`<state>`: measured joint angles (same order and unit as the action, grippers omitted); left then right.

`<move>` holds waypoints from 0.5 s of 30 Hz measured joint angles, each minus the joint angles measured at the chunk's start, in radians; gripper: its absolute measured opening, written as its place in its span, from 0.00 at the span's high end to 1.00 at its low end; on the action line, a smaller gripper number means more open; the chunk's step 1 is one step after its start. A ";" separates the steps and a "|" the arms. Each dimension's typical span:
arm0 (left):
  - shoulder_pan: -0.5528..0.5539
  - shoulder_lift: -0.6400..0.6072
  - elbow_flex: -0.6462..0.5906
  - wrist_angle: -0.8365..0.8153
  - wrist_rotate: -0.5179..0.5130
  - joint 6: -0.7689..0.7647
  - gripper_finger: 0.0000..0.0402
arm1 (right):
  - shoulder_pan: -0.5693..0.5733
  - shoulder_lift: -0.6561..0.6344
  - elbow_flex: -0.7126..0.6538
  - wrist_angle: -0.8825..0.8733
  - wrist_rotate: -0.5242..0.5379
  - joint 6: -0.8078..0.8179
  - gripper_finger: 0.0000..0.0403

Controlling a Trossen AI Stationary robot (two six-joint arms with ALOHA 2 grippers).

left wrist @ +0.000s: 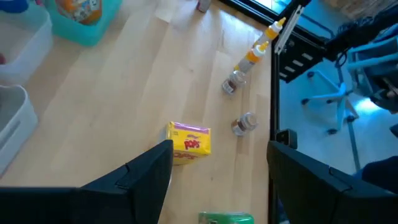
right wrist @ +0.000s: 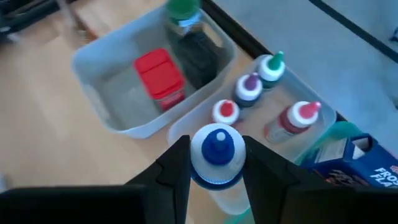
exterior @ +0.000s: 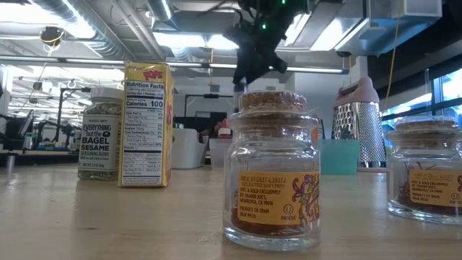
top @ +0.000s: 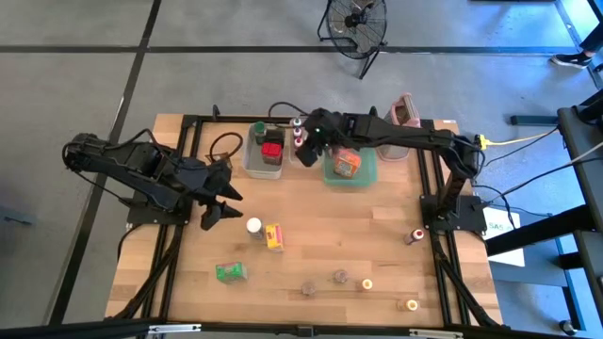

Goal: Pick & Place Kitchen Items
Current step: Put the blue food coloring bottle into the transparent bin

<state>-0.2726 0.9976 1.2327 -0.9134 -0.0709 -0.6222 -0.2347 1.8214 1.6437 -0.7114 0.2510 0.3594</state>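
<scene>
We note a blue-capped bottle (right wrist: 217,152) pinched between the fingers of the right gripper (right wrist: 216,165), held up off the table over the narrow tub (right wrist: 280,162) that already holds four small bottles: red cap (right wrist: 225,111), purple cap (right wrist: 250,85), green cap (right wrist: 272,64), and a red bottle with a white cap (right wrist: 297,121). The fingers grip it just under the cap, at the shoulder. We judge it light, stiff and smooth-sided, so apt to twist or slip; the neck hold looks sound to us for lowering it upright into the gap beside the red cap.

Next to that tub sits the wider clear tub (right wrist: 112,99) with a red box (right wrist: 160,74) and a dark green-capped jar (right wrist: 189,37). On the other side is the green tray (top: 366,175) with an orange box (top: 347,163), and the grater (top: 403,113) beyond.

The left gripper (top: 221,200) hangs open and empty above the left side of the table. Near it stand a white-capped shaker (top: 254,226) and a yellow box (top: 274,237); a green box (top: 231,272) lies nearer the front edge.

Along the front, two small cork-topped jars (top: 339,277) wait, well apart. They look like glass to us, so heavier and breakable; we'd take them by the body below the cork.
</scene>
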 joint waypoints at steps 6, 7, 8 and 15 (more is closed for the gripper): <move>0.011 0.000 0.000 0.005 -0.069 0.167 0.36 | -0.008 0.000 -0.081 0.103 0.105 0.016 0.71; 0.015 0.000 0.000 0.005 -0.084 0.203 0.36 | -0.008 0.000 -0.096 0.136 0.116 0.018 0.71; 0.020 0.000 0.000 0.005 -0.095 0.234 0.36 | -0.008 0.000 -0.111 0.180 0.126 0.018 0.71; 0.065 -0.011 0.000 -0.021 -0.093 0.361 0.36 | -0.014 0.000 -0.195 0.307 0.233 0.045 0.71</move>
<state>-0.2077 0.9868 1.2327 -0.9343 -0.1635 -0.2610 -0.2490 1.8210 1.4485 -0.4048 0.4840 0.4042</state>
